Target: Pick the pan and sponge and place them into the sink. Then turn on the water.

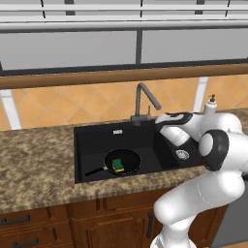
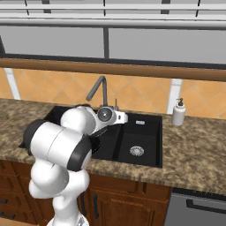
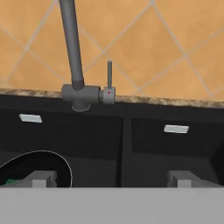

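The black pan lies in the large left basin of the black sink, its handle pointing left. The green and yellow sponge rests inside the pan. My gripper is open with nothing between its fingertips. It hovers over the divider between the two basins and faces the dark grey faucet and its upright lever. In the hand view the pan's rim shows at the lower left. No water is seen at the faucet.
A white soap dispenser stands on the granite counter right of the sink. The smaller right basin has a round metal drain. A tiled wall and wooden sill rise behind the faucet.
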Controlling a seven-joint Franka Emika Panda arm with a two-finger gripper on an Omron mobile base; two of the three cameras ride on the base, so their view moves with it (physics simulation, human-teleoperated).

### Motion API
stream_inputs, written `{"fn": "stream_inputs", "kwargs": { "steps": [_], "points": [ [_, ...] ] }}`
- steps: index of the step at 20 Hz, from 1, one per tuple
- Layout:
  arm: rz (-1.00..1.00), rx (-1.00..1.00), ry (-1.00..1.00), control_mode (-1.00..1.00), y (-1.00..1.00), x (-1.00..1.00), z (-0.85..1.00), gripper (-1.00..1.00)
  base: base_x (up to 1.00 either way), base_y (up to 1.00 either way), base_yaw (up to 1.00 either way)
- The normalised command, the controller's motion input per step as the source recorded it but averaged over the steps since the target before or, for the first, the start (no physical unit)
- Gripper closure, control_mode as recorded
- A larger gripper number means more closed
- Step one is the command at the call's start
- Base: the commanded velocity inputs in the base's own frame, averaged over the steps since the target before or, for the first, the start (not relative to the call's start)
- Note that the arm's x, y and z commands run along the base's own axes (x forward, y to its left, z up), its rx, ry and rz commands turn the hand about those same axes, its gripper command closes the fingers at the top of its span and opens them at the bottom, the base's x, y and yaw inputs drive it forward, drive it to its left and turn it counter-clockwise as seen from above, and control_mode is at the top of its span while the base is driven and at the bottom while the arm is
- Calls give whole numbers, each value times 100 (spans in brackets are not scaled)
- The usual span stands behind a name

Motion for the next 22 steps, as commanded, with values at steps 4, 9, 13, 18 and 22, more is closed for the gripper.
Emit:
{"fn": "stream_inputs", "kwargs": {
  "steps": [4,9,13,18,22],
  "points": [
    [0,0,-16,-100,-1,14,0,-100,0,0,0],
    [0,0,-14,-100,0,25,0,-100,0,0,0],
    [0,0,-15,-100,-1,27,0,-100,0,0,0],
    [0,0,-22,-100,-5,6,-3,-100,0,0,0],
    [0,1,-12,-100,-3,0,0,-100,0,0,0]
  ]
}}
